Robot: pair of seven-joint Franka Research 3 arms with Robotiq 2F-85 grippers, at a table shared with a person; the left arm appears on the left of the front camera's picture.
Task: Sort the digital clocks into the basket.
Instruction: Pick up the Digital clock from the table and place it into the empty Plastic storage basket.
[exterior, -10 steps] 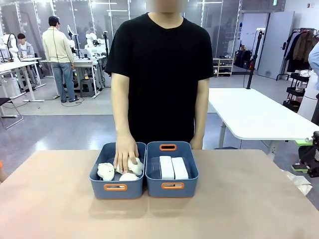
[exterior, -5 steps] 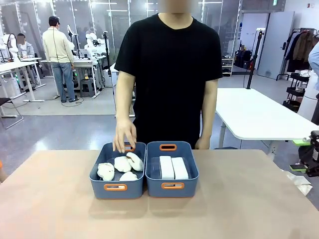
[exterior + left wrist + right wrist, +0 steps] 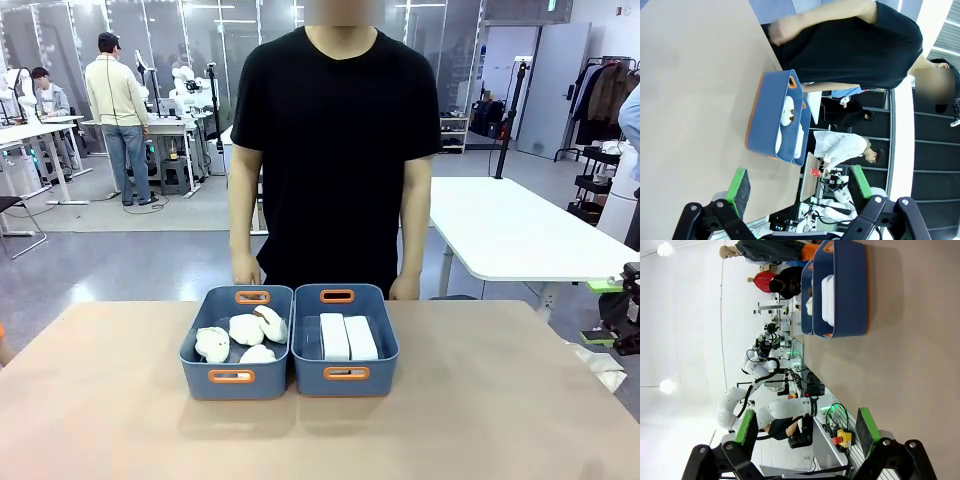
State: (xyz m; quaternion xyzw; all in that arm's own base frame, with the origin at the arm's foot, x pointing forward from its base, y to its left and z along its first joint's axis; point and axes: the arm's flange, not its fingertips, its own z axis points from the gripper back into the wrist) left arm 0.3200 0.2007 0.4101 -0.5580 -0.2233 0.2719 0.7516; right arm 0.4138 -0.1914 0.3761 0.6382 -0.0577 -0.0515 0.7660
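The left end effector (image 3: 797,187) and the right end effector (image 3: 807,432) are spread wide and empty. The basket (image 3: 345,375) lies at 12 o'clock on the bench (image 3: 500,420); both digital clocks (image 3: 347,337) lie inside, long axes pointing 12 to 6.

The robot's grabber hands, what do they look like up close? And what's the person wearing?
Each gripper is black, built from jointed metal links with round bolts, and ends in two fingers. The left gripper and the right gripper both carry bright green pads with dark, rough-looking faces. The person wears a plain black T-shirt with short sleeves.
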